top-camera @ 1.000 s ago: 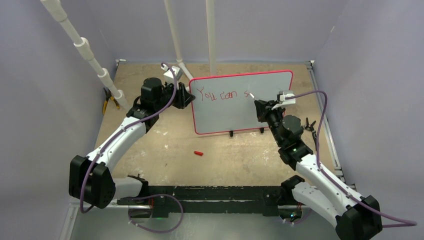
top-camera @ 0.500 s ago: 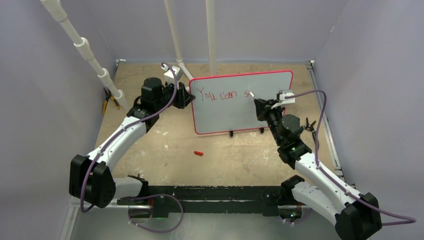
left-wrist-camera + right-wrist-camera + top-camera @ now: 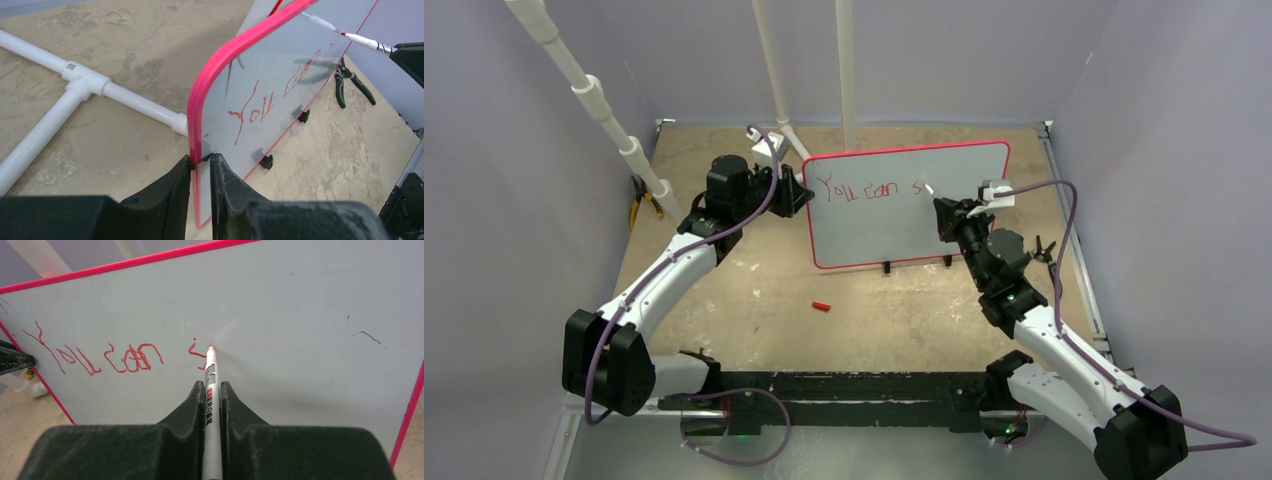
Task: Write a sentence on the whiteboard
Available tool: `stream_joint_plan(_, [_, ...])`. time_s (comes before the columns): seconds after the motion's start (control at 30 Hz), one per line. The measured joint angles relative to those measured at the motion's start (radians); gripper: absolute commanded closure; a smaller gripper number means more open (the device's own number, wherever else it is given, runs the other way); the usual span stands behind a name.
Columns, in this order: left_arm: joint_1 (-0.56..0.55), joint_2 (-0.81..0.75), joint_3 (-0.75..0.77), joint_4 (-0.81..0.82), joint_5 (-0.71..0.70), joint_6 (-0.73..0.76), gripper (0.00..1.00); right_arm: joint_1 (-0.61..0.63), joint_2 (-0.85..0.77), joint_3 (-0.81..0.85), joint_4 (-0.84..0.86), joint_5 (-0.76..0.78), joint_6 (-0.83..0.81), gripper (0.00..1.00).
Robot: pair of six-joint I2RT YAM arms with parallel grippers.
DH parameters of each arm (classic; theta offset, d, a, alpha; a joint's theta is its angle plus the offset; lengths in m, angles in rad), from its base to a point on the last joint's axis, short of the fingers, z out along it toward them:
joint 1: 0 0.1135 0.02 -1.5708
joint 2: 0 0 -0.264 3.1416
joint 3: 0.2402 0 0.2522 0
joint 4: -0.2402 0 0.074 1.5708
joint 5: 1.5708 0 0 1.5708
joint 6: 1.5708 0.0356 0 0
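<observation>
The whiteboard [image 3: 894, 215] stands upright on black feet, its pink frame [image 3: 220, 60] clamped at the left edge by my left gripper [image 3: 200, 162], one finger on each face. Red lettering, the sentence [image 3: 95, 359], reads "You can" plus the start of an "s" [image 3: 196, 351]; the sentence [image 3: 864, 189] runs along the board's upper left. My right gripper [image 3: 213, 387] is shut on a white marker [image 3: 210, 390] whose red tip [image 3: 211, 347] touches the board at that last stroke. From above, the right gripper [image 3: 944, 212] sits at the board's middle right.
A red marker cap [image 3: 822, 307] lies on the tabletop in front of the board. Black pliers [image 3: 350, 82] lie right of the board, yellow-handled pliers [image 3: 640, 205] at the far left. White pipes [image 3: 80, 87] run behind the board and up the left wall.
The right arm has shifted very slightly with the marker tip at the "s"; the left arm and board stay still.
</observation>
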Motion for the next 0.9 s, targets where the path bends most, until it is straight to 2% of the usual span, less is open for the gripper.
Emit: stream_joint_plan(0.9, [0.000, 0.000, 0.000, 0.000, 0.000, 0.000, 0.82, 0.000, -0.008, -0.001, -0.085, 0.032, 0.021, 1.00])
